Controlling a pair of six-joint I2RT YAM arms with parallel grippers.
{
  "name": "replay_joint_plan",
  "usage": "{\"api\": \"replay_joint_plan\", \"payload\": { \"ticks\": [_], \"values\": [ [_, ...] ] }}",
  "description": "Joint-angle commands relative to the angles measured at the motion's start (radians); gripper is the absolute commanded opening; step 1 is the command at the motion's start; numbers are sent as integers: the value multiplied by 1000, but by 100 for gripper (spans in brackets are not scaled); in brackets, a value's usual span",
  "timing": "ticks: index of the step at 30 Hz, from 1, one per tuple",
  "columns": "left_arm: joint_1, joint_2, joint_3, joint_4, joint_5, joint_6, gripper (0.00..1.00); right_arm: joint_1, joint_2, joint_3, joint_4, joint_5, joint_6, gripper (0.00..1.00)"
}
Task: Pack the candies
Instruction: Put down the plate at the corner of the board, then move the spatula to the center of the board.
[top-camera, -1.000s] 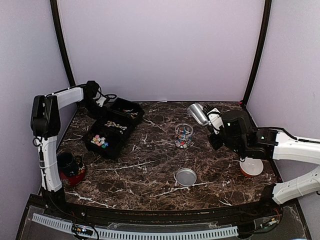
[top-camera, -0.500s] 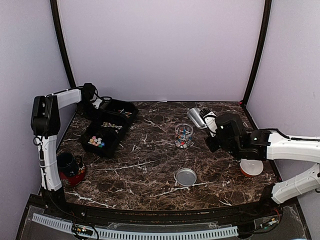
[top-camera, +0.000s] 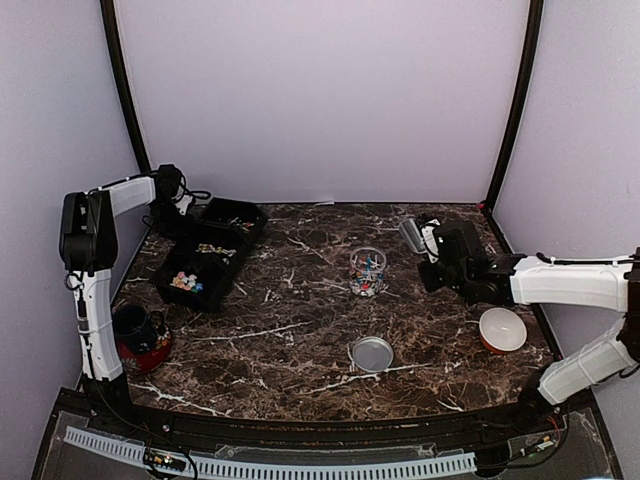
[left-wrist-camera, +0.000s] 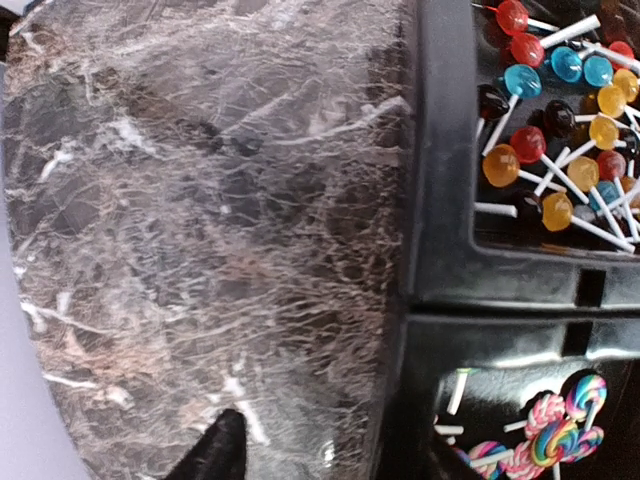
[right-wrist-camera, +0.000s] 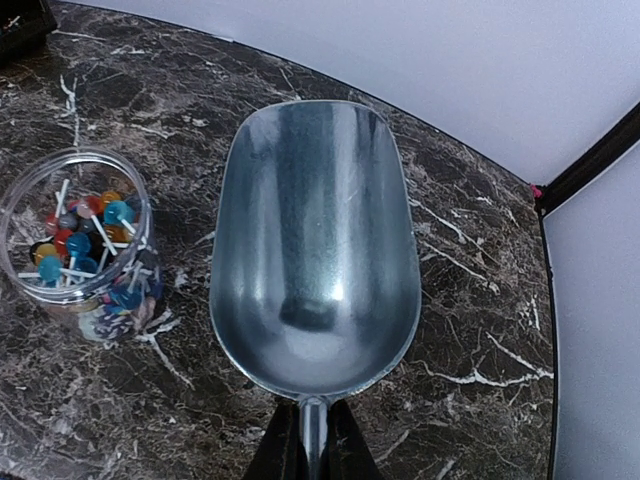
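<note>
A: Right claw (right-wrist-camera: 305, 447)?
B: Clamped tight on the handle of a metal scoop (right-wrist-camera: 315, 250). Scoop's empty, bare metal inside, mouth pointing twd the back wall.
A: Left claw (top-camera: 183, 205)?
B: Partway open, nothing in it. One finger (left-wrist-camera: 222, 452) shows over bare counter (top-camera: 300, 330), clear of the black tray (left-wrist-camera: 425, 180). Other finger's lost against the tray's black, so can't say if it touches.
A: Candies (left-wrist-camera: 560, 95)?
B: Lollipops, mostly in the tray. Round ones w/ white sticks in one compartment, swirly ones in the one beside it. Some also in the glass jar (top-camera: 367, 272), mid-counter, upright, no lid on. Lid (top-camera: 372, 353) lies flat nearer the front edge, well apart from the jar.
A: Room to move?
B: Scoop hangs right of the jar, near, not touching. Wide bare strip btw tray and jar. Tray sits skewed in the far-left corner, w/ a band of bare counter btw its wall and the counter's left edge. Dark mug (top-camera: 133, 323), red under it, at the left edge nr the front. Bowl (top-camera: 502, 330), white inside, orange outside, by the right edge beside the right arm (top-camera: 570, 285).
A: Surface, surroundings?
B: Dark brown marble w/ white veins. Plain lilac walls (top-camera: 320, 100) on 3 sides, black posts (top-camera: 515, 110) in the back corners.
</note>
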Motion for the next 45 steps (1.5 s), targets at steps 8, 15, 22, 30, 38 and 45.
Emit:
{"api": "replay_joint_plan", "payload": {
  "ticks": [8,15,22,30,38,45],
  "values": [
    [-66,-188,15,-29,33,-104,76,-160,148,61,83,-195,34,0],
    [-255,-344,-118,29,51,-171,80,-241,237,76,108,-268,49,0],
    [-407,-557,-355,107,63,-227,84,-280,317,102,98,-324,68,0],
    [-472,-781,-667,212,101,-257,99,-299,383,165,9,-372,87,6],
    [-482,-880,-794,280,93,-227,99,-301,424,183,-37,-370,90,10],
    [-481,-903,-824,315,99,-231,99,-301,432,193,-67,-372,96,15]
  ]
}}
